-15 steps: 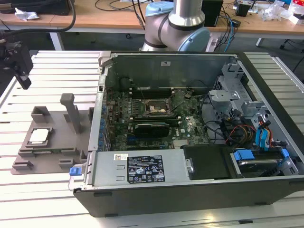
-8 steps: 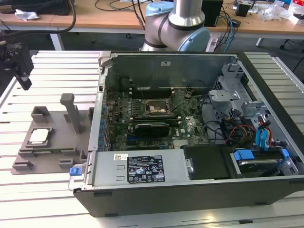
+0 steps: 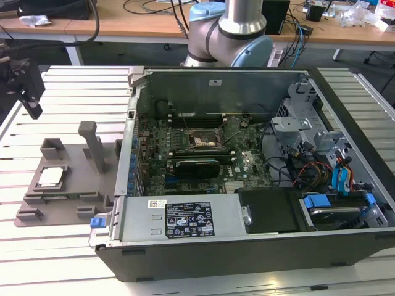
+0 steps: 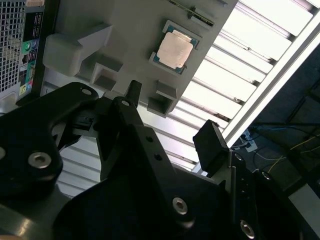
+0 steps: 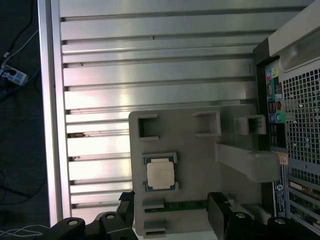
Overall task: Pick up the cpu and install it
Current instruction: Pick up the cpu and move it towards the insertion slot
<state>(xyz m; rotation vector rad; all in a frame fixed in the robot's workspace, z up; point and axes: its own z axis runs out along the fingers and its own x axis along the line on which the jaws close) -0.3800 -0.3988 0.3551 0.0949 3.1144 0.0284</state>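
Now | claw (image 5: 173, 196) spread wide, empty | cpu (image 5: 160, 173) apart from it, on grey tray (image 5: 200, 160)

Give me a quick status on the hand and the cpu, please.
Hand open, empty, clear of the cpu. Cpu lying in its pocket on the grey tray, not gripped. Nothing in the way between them.
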